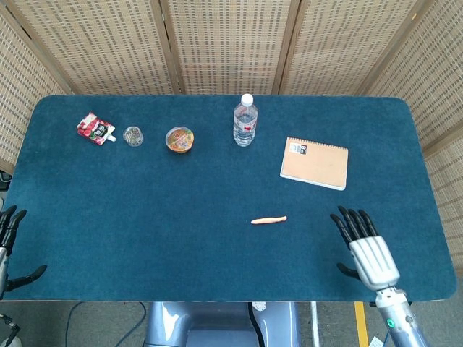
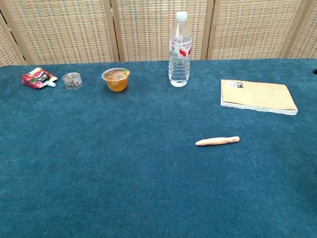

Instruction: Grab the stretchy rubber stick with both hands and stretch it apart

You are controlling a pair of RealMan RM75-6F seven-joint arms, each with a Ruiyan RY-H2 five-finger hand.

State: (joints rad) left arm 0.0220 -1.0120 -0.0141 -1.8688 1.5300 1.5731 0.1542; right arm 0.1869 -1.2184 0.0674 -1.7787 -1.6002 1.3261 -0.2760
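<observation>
Woven rattan screen panels (image 1: 231, 43) behind a teal-carpeted table (image 1: 145, 217), seen from head and chest cameras. Near the middle, slightly right and toward the near edge: the stretchy rubber stick (image 1: 269, 220), pale orange, lying flat and roughly left to right on the cloth, untouched. Right hand (image 1: 364, 248) over the near right part of the table, palm down, dark fingers spread wide and pointing away, holding nothing, well apart from the stick on its left. Left hand (image 1: 10, 246) at the near left edge, only partly in frame, fingers apart, thumb out to the side, empty. Neither hand clearly visible from the chest camera.

Along the far side, left to right: a red and white snack pouch (image 1: 95, 129); just beside it a small clear lidded cup (image 1: 133, 136); then an orange jelly cup (image 1: 179, 139) with a printed lid; then an upright plastic water bottle (image 1: 245, 121), white cap, red on the label. Right of the bottle and a little nearer, a tan spiral notebook (image 1: 315, 163) lying closed and flat, with a small dark label at its far left corner. Stick nearer than the notebook and a little to its left, well apart from every other item.
</observation>
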